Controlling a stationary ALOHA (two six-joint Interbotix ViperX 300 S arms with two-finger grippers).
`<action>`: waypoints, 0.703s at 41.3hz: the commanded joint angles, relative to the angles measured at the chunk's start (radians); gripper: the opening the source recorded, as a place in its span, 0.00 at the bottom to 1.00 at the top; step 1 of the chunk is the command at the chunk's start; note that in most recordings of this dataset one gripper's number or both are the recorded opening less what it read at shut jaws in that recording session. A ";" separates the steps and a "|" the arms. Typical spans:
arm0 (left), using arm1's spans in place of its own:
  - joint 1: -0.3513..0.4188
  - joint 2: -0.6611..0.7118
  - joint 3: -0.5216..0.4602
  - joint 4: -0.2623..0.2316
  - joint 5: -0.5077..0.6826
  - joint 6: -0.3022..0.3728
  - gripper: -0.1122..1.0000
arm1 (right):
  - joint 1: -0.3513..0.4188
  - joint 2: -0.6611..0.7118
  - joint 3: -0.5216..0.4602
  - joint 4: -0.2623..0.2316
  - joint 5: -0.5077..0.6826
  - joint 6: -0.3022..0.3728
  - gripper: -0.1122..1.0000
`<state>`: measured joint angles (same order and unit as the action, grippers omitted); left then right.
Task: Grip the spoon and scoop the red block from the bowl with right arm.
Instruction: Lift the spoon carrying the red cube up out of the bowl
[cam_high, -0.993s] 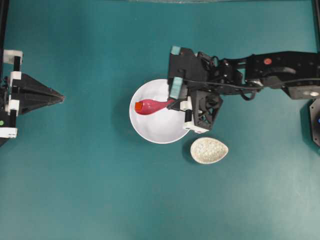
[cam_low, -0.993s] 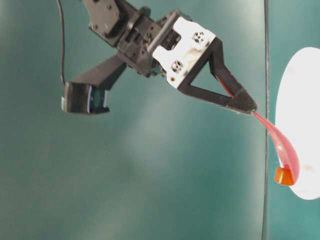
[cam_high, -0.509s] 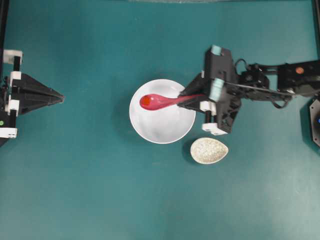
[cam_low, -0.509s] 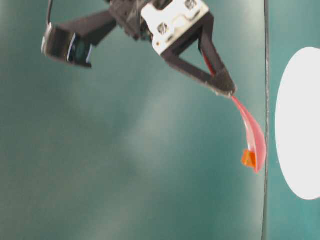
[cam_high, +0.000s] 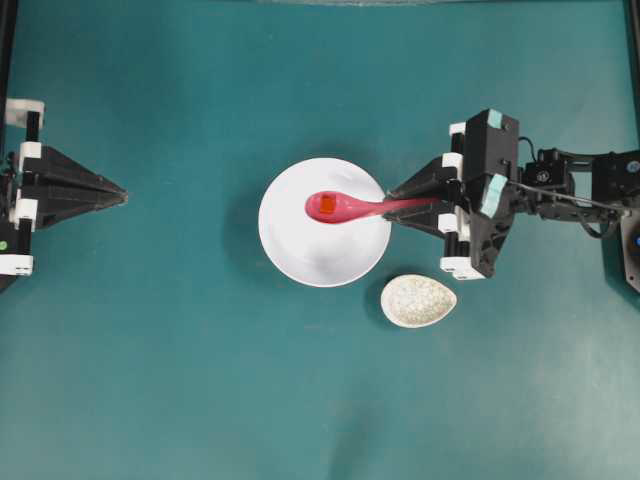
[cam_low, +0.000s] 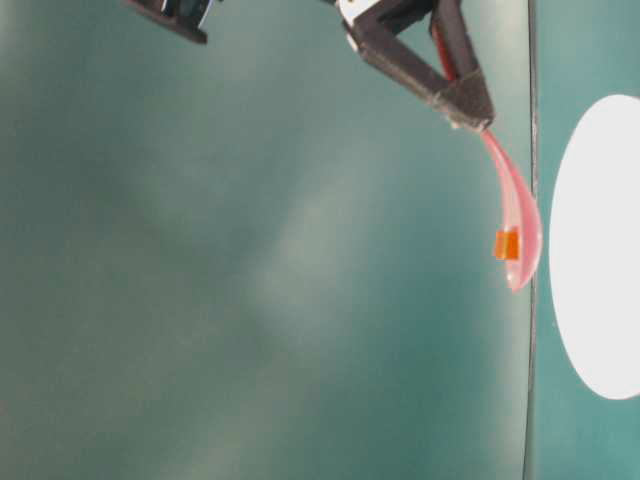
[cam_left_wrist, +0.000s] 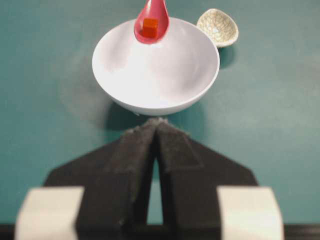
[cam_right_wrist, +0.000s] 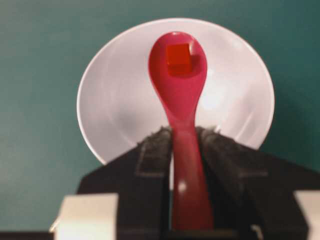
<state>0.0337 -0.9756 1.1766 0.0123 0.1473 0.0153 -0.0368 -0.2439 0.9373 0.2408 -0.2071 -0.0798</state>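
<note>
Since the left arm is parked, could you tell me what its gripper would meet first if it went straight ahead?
Probably the bowl: the left gripper points at its near wall, though relative height is unclear.

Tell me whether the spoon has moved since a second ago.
Yes. In the overhead view the spoon, carrying the red block, has shifted right across the white bowl, toward its right rim.

right gripper (cam_high: 392, 208) drawn back toward the right since a second ago, spoon (cam_high: 362, 207) lifted clear of the bowl (cam_high: 300, 255), levelled from its earlier downward tilt, red block (cam_high: 326, 205) riding up with it
</note>
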 joint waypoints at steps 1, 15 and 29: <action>0.002 -0.003 -0.015 0.003 -0.009 0.002 0.10 | 0.003 -0.023 -0.006 0.003 -0.018 0.003 0.32; 0.002 -0.015 -0.018 0.003 0.000 -0.005 0.10 | 0.003 -0.075 -0.035 0.000 -0.008 0.000 0.32; 0.002 -0.011 -0.017 0.003 0.002 0.002 0.10 | -0.011 -0.160 -0.132 -0.006 0.146 -0.011 0.32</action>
<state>0.0337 -0.9956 1.1750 0.0123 0.1519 0.0107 -0.0399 -0.3758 0.8483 0.2378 -0.0844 -0.0890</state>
